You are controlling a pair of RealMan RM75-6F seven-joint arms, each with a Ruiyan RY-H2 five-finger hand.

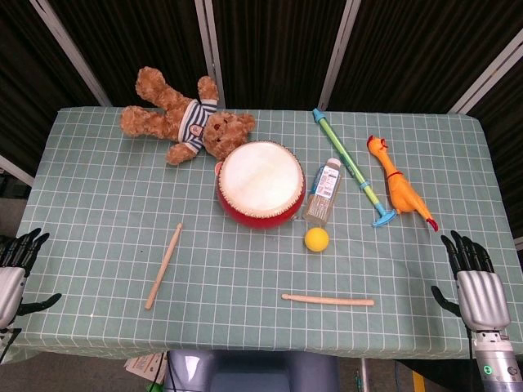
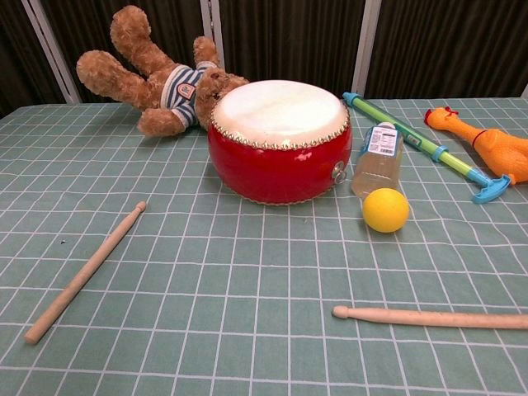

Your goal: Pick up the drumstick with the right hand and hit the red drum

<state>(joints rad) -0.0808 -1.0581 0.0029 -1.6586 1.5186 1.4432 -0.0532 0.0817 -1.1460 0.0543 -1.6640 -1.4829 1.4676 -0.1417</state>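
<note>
Right hand (image 1: pixel 480 292) and left hand (image 1: pixel 15 268): fingers spread, holding nothing, at table (image 1: pixel 98 245) edges. Two drumsticks: right drumstick (image 1: pixel 328 300), left drumstick (image 1: pixel 163 266). One red drum (image 1: pixel 260 181).

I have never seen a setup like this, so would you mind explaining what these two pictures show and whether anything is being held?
This is a two-armed robot with human-like hands at a table covered in a green checked cloth. The head view looks down from above; the chest view looks across the table from lower down. At the near edge, in the head view only, are the left hand and right hand, both open and holding nothing. On the table lie a red drum, two drumsticks, one on the left and one nearer the right hand, a teddy bear, a small bottle, a yellow ball, a green-and-blue toy tube and a rubber chicken.
</note>
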